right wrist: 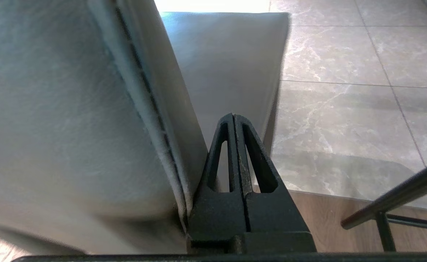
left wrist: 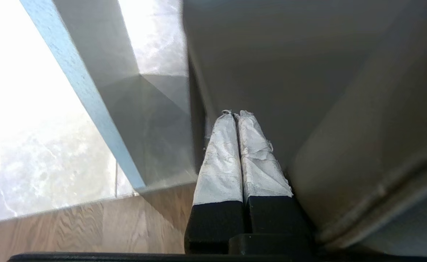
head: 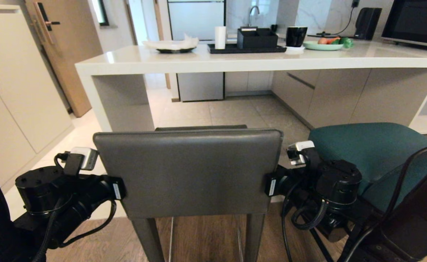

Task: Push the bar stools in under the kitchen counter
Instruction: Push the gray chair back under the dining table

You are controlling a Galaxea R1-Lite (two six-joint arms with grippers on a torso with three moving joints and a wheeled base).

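Note:
The dark grey bar stool [head: 188,171] stands straight before me, its rectangular back towards me and its seat short of the kitchen counter [head: 235,60]. The teal bar stool [head: 373,153] stands to its right, also outside the counter. In the left wrist view my left gripper [left wrist: 235,113] is shut and empty, its white-taped fingers lying along the left side of the grey stool [left wrist: 290,72]. My right gripper [right wrist: 234,116] is shut too, holding nothing, pressed beside the right edge of the grey back [right wrist: 71,109]. In the head view the back hides both sets of fingertips.
On the counter sit a black tray with a caddy [head: 257,38], a black mug [head: 295,35], a green plate of vegetables [head: 322,44] and a microwave [head: 413,22]. Beige cabinets [head: 13,102] line the left wall. Tiled floor [head: 235,112] runs under the counter.

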